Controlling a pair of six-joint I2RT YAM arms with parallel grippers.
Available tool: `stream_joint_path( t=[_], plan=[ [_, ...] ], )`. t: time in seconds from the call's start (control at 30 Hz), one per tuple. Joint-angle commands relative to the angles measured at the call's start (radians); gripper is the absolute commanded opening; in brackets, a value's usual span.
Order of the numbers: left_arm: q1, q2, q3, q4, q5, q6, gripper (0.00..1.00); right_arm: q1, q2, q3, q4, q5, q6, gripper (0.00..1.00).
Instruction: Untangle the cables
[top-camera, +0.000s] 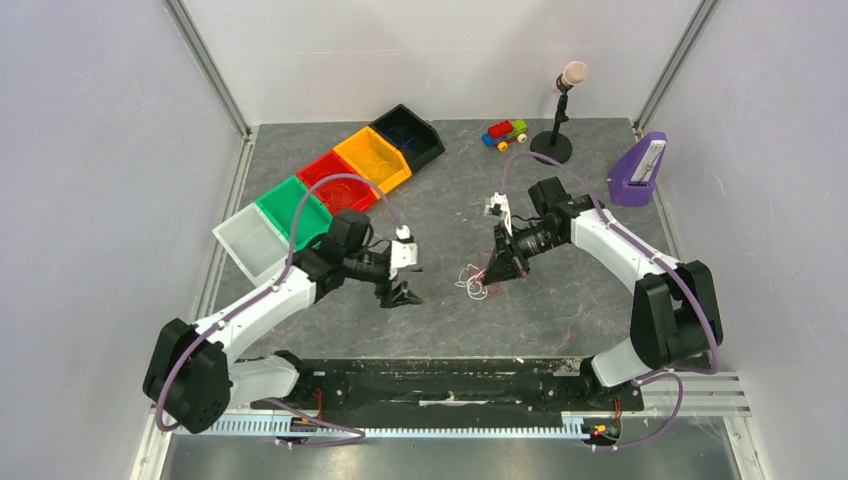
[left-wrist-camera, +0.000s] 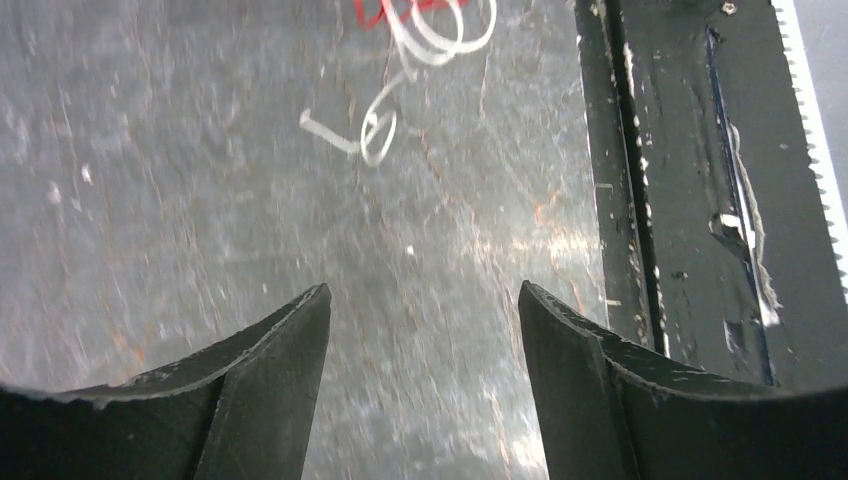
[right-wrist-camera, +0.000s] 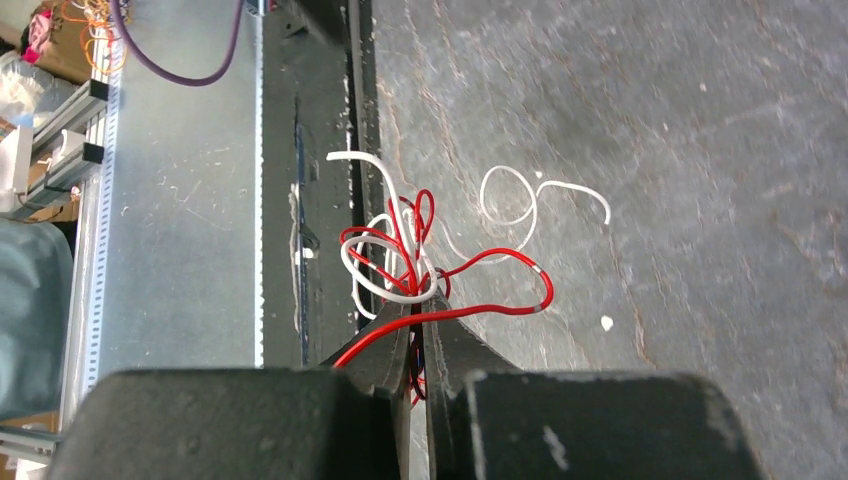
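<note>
Your right pincer (right-wrist-camera: 418, 322) clamps shut on the cables (right-wrist-camera: 395, 260) at centre frame, your left pincer (left-wrist-camera: 424, 300) stands wide and empty; the pulling-apart step appears in hand, so next you must grip an opposing strand.

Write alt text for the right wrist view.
The right gripper is shut on a tangle of red and white cables, loops fanning out past its fingertips. One white strand curls over the grey table to the right.
</note>
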Motion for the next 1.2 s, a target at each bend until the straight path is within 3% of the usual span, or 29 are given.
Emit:
stream_joint_path(
  t=[0.0, 0.23, 0.4, 0.47, 0.53, 0.6, 0.63, 0.77, 0.93, 1.03, 1.17],
  plan=[
    [-0.110, -0.015, -0.007, 0.238, -0.076, -0.049, 0.76, 0.048, -0.003, 0.069, -0.010, -0.088, 0.002, 0.04],
    [-0.272, 0.086, -0.001, 0.420, -0.231, -0.024, 0.78, 0.127, -0.038, 0.067, 0.150, -0.094, 0.173, 0.04],
    [-0.326, 0.153, -0.004, 0.413, -0.260, -0.037, 0.73, 0.133, -0.062, 0.075, 0.228, -0.095, 0.266, 0.04],
    [-0.325, 0.154, -0.022, 0.421, -0.294, -0.069, 0.60, 0.133, -0.074, 0.072, 0.226, -0.091, 0.269, 0.04],
    [-0.305, 0.138, -0.019, 0.387, -0.285, -0.110, 0.25, 0.123, -0.087, 0.059, 0.222, -0.073, 0.264, 0.04],
    [-0.276, 0.098, -0.025, 0.318, -0.245, -0.131, 0.04, 0.086, -0.095, 0.047, 0.211, -0.063, 0.253, 0.05],
    [-0.260, 0.073, -0.038, 0.271, -0.240, -0.129, 0.02, 0.060, -0.092, 0.050, 0.195, -0.062, 0.236, 0.06],
    [-0.147, -0.061, -0.092, 0.125, -0.239, -0.103, 0.02, -0.068, -0.047, 0.112, 0.017, -0.024, 0.072, 0.08],
    [0.112, -0.131, -0.072, -0.058, -0.190, -0.091, 0.02, -0.177, 0.028, 0.138, -0.141, 0.056, -0.119, 0.11],
    [0.239, -0.154, -0.049, -0.119, -0.175, -0.084, 0.02, -0.234, 0.066, 0.129, -0.165, 0.103, -0.169, 0.12],
    [0.368, -0.167, -0.016, -0.195, -0.152, -0.078, 0.02, -0.292, 0.097, 0.102, -0.143, 0.179, -0.208, 0.04]
  ],
)
